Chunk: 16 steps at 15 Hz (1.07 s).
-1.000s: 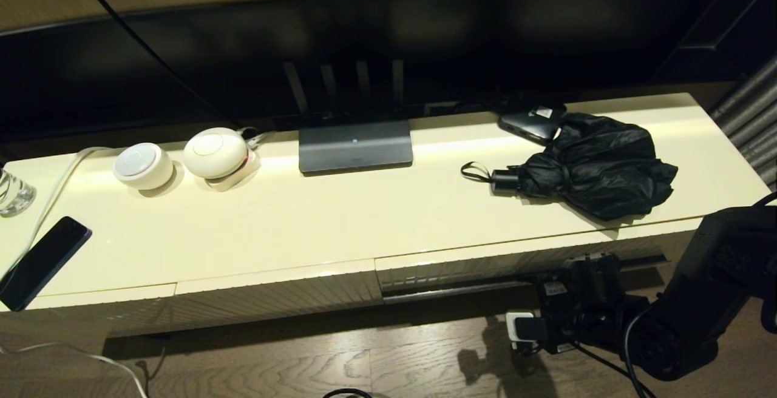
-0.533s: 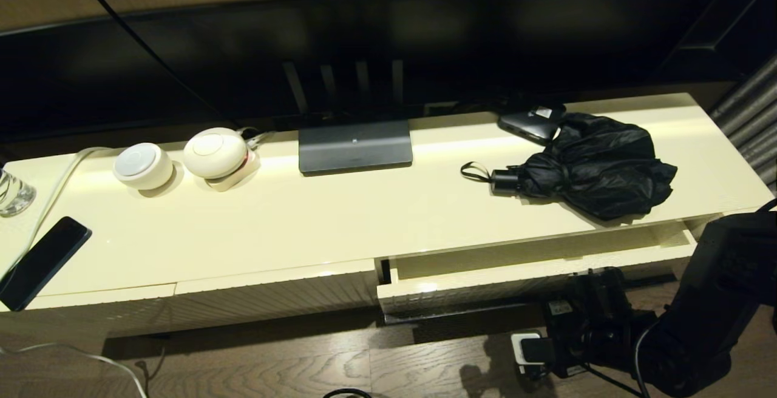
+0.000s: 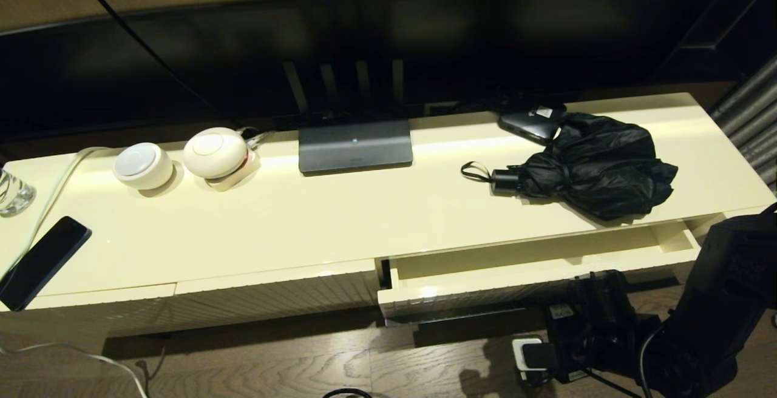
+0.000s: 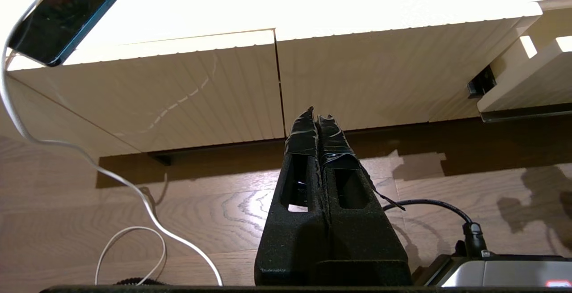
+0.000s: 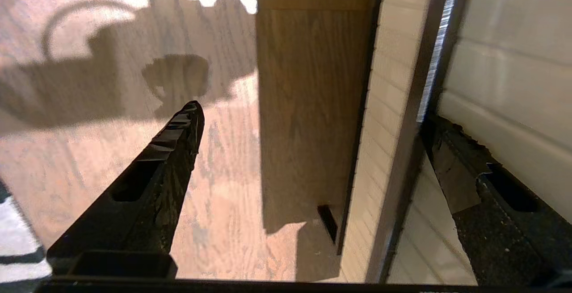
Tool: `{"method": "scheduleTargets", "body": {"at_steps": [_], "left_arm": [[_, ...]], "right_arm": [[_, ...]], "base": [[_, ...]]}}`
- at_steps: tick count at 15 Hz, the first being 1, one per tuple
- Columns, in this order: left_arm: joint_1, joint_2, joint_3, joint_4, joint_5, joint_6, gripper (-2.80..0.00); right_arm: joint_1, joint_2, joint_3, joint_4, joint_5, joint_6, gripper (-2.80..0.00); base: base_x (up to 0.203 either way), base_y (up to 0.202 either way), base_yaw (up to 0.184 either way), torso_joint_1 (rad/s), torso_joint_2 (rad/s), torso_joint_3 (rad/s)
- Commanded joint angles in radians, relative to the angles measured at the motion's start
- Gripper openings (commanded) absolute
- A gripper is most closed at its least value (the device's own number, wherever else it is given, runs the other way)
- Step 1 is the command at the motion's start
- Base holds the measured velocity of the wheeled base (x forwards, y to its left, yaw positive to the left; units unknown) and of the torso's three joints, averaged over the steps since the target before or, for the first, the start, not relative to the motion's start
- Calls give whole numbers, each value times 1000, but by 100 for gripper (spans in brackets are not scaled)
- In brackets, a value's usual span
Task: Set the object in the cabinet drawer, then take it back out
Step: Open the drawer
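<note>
Drawer (image 3: 534,270) slid further out; right gripper (image 5: 313,119) spread wide.

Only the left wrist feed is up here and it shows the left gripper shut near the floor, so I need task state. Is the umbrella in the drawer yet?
Observer: No. The umbrella lies on the cabinet top, above the drawer. The drawer is partly open, and the part of its interior that shows is bare.
Operator: Right gripper?
Observer: The right gripper is open and straddles the drawer front's lower edge.
Operator: Anything crowding the umbrella?
Observer: A small black box sits at its far edge. I can't tell whether they touch.
</note>
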Motion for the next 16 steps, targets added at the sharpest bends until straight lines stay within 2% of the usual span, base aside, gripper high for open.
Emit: {"method": "scheduleTargets", "body": {"at_steps": [1, 12, 13, 16], "left_arm": [[0, 1, 3, 1, 1, 0, -280], [0, 1, 3, 0, 1, 0, -280], [0, 1, 3, 0, 1, 0, -280], [0, 1, 3, 0, 1, 0, -280]], "right_arm": [[1, -12, 0, -8, 0, -9, 0], [3, -178, 97, -3, 2, -8, 0], [9, -210, 117, -2, 7, -2, -280], [23, -298, 146, 44, 6, 3, -280]], "base": [[0, 0, 0, 0, 0, 0], [0, 0, 0, 0, 0, 0], [0, 0, 0, 0, 0, 0], [0, 0, 0, 0, 0, 0]]}}
